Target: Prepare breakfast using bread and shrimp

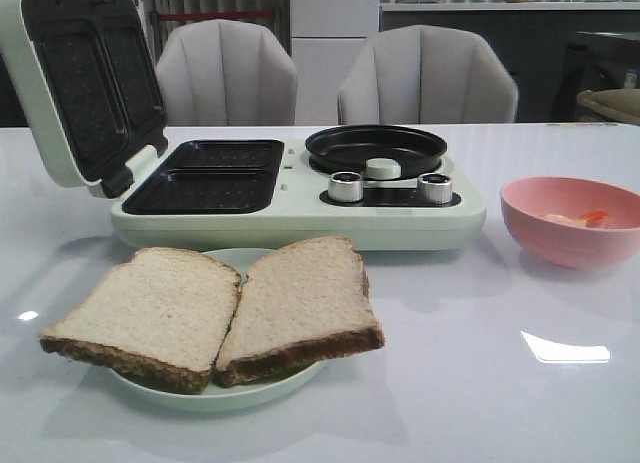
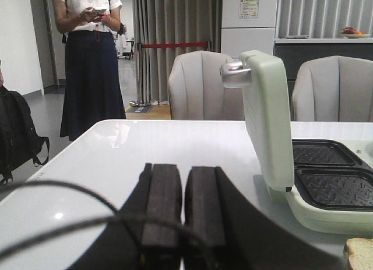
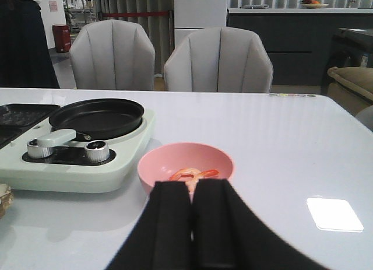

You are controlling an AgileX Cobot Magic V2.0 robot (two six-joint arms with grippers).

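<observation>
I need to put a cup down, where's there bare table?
Free: the table in front of the pink bowl, right of the bread, and the near left corner. Crowded: the strip between the bread plate and the breakfast maker.

- The left arm's black, foam-padded gripper (image 2: pixel 182 214) shows in its wrist view with both flat fingers nearly closed, a small gap between them and nothing held.
- The right arm's black padded gripper (image 3: pixel 192 223) likewise has its fingers nearly closed, empty.
</observation>
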